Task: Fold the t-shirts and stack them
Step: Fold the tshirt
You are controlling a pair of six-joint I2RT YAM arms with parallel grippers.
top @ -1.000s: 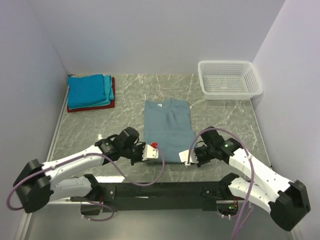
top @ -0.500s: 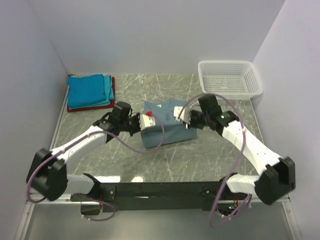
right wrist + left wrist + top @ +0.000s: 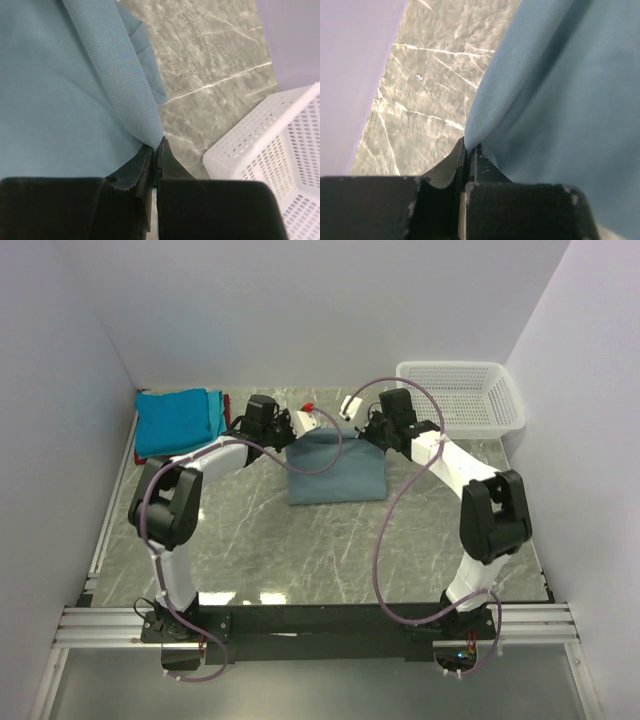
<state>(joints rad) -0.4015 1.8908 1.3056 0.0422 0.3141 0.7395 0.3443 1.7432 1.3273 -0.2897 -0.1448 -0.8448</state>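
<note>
Okay, nearest the arm bases ran the grey marble table (image 3: 300,550). Mid-table lay the grey-blue tee (image 3: 335,468), doubled into a rough rectangle, with its far edge drawn up toward the two hands. The left gripper (image 3: 468,147) was clamped on the tee's far-left corner, and the wrist view showed cloth bunched right between the fingertips. The right gripper (image 3: 156,145) pinched the far-right corner the same way, a ridge of cloth running off from its closed jaws. Both arms were stretched well out, with the hands just above the tee's far edge. My read of the step: laying the held edge down to finish a fold across the tee. Doing it well meant lowering both corners together and level, so the held edge landed square on the layer beneath. The cloth needed to be lightly taut between the hands, so the middle didn't sag or wrinkle. The jaws should open only once the corners were down, then lift straight up so the fingers didn't drag the top layer. The risk was an uneven drop skewing the fold. Far left, the stack (image 3: 180,422) of folded blue and teal tees sat by the wall, apart from the grey one, which probably belonged there next. Far right, the basket (image 3: 460,400) stood near the right arm, not involved.
</note>
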